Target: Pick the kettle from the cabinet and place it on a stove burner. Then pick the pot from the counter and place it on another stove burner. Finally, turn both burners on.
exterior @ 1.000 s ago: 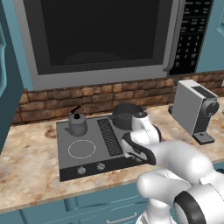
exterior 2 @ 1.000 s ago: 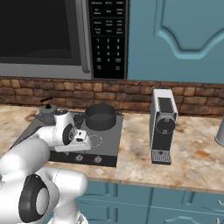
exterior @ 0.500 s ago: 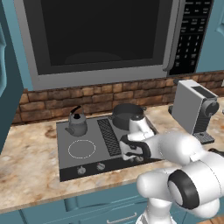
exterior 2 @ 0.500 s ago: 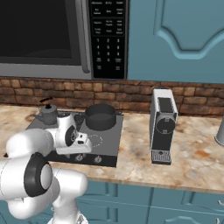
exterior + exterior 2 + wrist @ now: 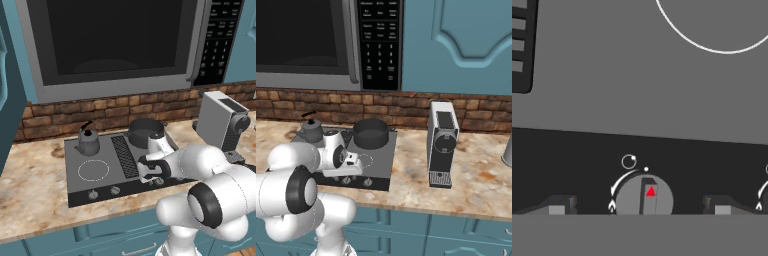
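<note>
Flat dark-grey cooktop [image 5: 100,187] set into the beige-and-brown marbled stone counter [image 5: 35,210], beneath a large silver-framed microwave [image 5: 115,45] and a red-brown brick backsplash [image 5: 60,115]. On the rear left burner, a small grey spouted kettle [image 5: 88,140] with a dark arched handle, standing upright; contents not visible. On the rear right burner, a wide, low, dark-grey round pot [image 5: 145,132], upright, lidless, its interior dark and apparently empty as seen from the right base view [image 5: 370,133]. Front left burner, a thin white circle outline [image 5: 93,170], bare. Two-finger dark gripper [image 5: 637,206] held low over the front right edge of the cooktop, jaws spread wide and holding nothing, one fingertip [image 5: 559,205] either side of a small round grey knob with a red triangle mark [image 5: 644,196], not touching it. Ribbed black centre strip [image 5: 125,157] between the burner pairs. White-and-grey boxy coffee machine [image 5: 442,145] standing on the counter, well right of the cooktop.
</note>
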